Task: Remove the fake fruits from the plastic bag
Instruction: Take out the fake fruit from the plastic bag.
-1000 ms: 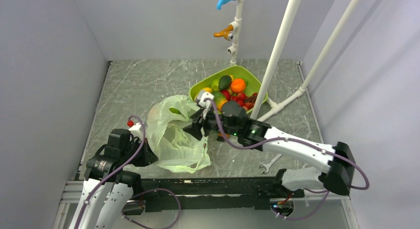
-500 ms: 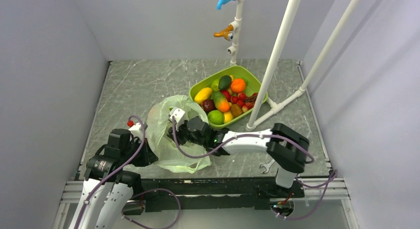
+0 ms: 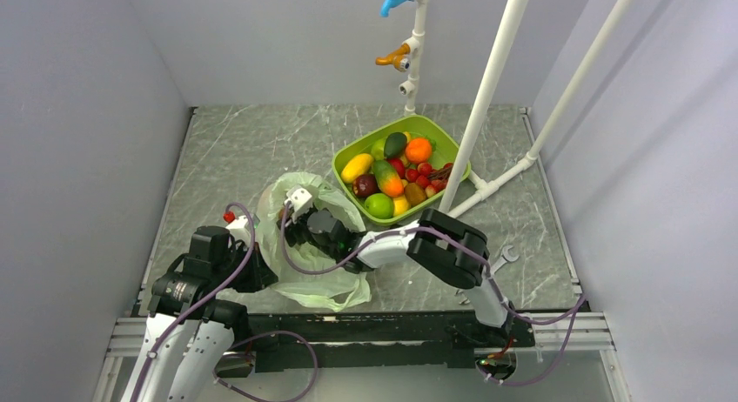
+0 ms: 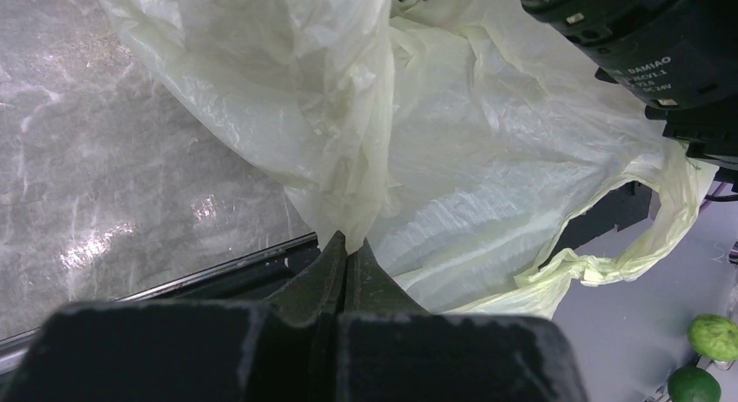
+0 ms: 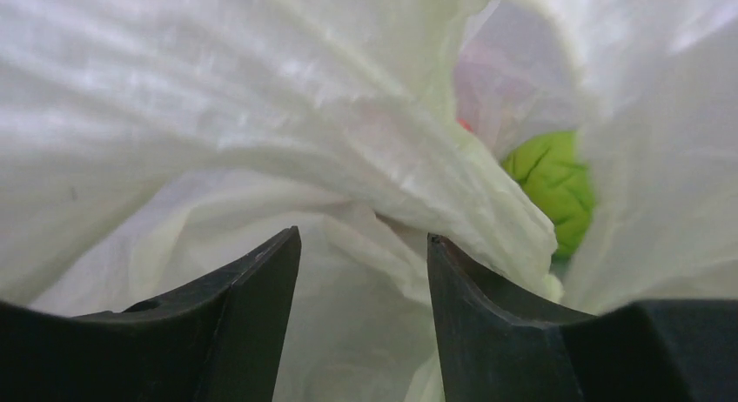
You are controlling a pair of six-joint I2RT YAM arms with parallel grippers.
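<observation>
**Right arm swings from tray into bag**

A second ago the right end effector (image 5: 364, 237) hung over the near left edge of the green tray (image 3: 407, 120), covering part of it. It has since swept left across the counter (image 3: 244, 150) and now sits inside the mouth of the plastic bag (image 3: 313, 284), deeper than half a second ago. The right arm (image 3: 392, 241) has folded, its elbow (image 3: 448, 245) drawn in toward the centre.

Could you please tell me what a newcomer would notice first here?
The green tray heaped with bright fruits stands toward the far right of the table. Nearer lies the pale bag, its edge pinched by the shut left claw, with the open right claw inside it, facing a green fruit.
</observation>
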